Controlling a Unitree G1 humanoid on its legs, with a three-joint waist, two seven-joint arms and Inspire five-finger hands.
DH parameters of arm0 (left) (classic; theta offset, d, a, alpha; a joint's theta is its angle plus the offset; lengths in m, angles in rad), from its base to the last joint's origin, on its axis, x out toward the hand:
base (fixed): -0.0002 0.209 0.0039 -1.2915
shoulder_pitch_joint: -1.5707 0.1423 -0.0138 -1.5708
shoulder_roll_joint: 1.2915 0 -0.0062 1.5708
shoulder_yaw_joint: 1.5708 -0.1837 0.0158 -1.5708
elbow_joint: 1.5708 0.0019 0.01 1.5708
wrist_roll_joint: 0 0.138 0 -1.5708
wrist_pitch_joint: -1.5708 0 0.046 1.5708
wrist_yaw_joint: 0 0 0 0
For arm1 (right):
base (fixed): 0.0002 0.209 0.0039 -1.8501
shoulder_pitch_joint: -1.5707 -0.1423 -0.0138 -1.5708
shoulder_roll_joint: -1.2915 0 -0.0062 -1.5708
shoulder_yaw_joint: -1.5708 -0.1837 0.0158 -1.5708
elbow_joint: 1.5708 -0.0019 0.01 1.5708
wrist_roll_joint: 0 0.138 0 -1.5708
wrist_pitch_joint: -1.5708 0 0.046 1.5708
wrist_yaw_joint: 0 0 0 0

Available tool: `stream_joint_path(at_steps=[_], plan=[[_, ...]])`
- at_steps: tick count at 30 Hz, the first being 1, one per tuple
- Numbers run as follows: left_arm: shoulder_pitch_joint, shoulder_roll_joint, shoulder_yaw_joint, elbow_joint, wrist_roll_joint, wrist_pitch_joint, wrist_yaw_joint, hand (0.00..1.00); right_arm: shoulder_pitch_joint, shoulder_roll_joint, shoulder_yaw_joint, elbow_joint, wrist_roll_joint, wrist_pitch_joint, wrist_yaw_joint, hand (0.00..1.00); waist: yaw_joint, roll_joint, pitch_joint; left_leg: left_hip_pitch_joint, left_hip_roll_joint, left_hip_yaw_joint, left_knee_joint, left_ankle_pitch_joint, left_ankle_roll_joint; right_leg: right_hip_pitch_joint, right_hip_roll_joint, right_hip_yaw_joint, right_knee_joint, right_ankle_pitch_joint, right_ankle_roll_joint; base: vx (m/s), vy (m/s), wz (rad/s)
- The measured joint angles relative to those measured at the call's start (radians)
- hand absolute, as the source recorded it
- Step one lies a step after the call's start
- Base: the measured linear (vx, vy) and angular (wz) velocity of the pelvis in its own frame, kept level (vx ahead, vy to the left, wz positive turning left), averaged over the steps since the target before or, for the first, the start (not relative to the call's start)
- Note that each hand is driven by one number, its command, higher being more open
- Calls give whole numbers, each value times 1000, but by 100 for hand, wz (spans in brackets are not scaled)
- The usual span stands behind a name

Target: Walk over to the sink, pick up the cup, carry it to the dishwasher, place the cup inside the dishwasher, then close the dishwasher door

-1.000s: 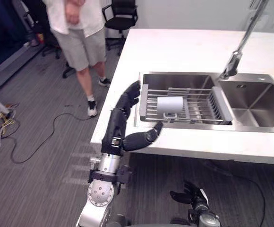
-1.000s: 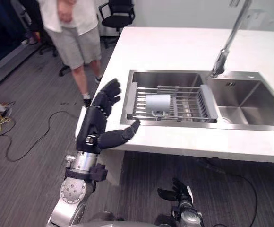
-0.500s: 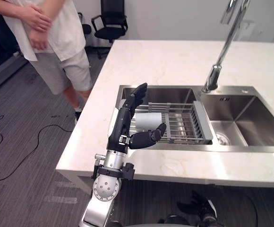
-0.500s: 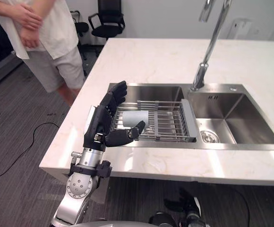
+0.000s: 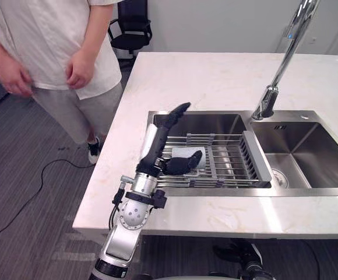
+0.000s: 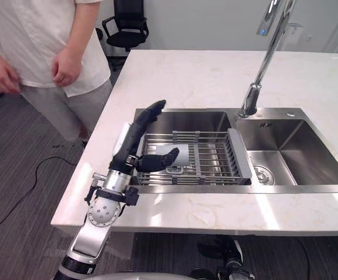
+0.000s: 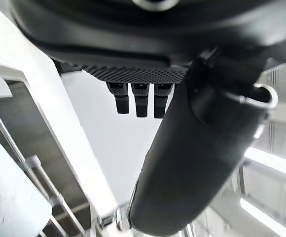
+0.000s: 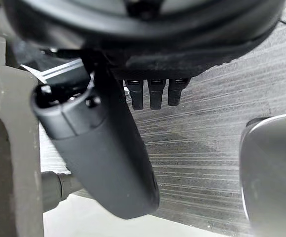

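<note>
The cup (image 6: 183, 157) lies on the wire rack (image 5: 230, 166) in the left basin of the sink (image 5: 212, 122), just right of the left robot hand (image 5: 159, 143), whose thumb crosses in front of its left part. It rests on its side, long axis left to right, pale grey-white and plain; I cannot tell which end is the mouth. The left robot hand is spread wide with straight fingers and holds nothing; the right robot hand (image 8: 108, 163) hangs relaxed and empty.
</note>
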Motion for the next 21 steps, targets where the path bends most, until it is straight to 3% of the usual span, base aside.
stream_joint_path(at_steps=[3,8,11,15,21], plan=[[-47,8,-23,89,18,4,-9,90,-11,1,-2,42,0,0,10,90,-18,3,-16,37,-4,3,-91,57,-1,18,12,16,-65,42,-13,-5,-39,-19],[-74,33,-32,244,60,16,-10,90,-17,-15,-29,95,1,-1,10,90,-33,22,-28,69,7,-19,-191,82,-6,30,43,39,-154,114,-16,-54,-6,-19],[-74,64,-29,297,83,32,-10,90,-14,-21,-33,112,1,0,10,90,-46,18,-26,62,0,-35,-219,89,-15,32,42,46,-210,163,-7,-112,46,-9],[-74,90,-2,333,94,47,-5,90,-6,-20,-32,125,1,0,11,90,-54,5,-17,46,-21,-15,-220,97,-6,48,24,66,-300,232,3,-136,63,-16],[-74,88,40,332,104,48,43,90,-4,-19,-32,127,1,0,10,90,-73,1,-15,30,-28,-16,-224,104,-9,51,19,68,-355,261,-1,-38,12,-1]])
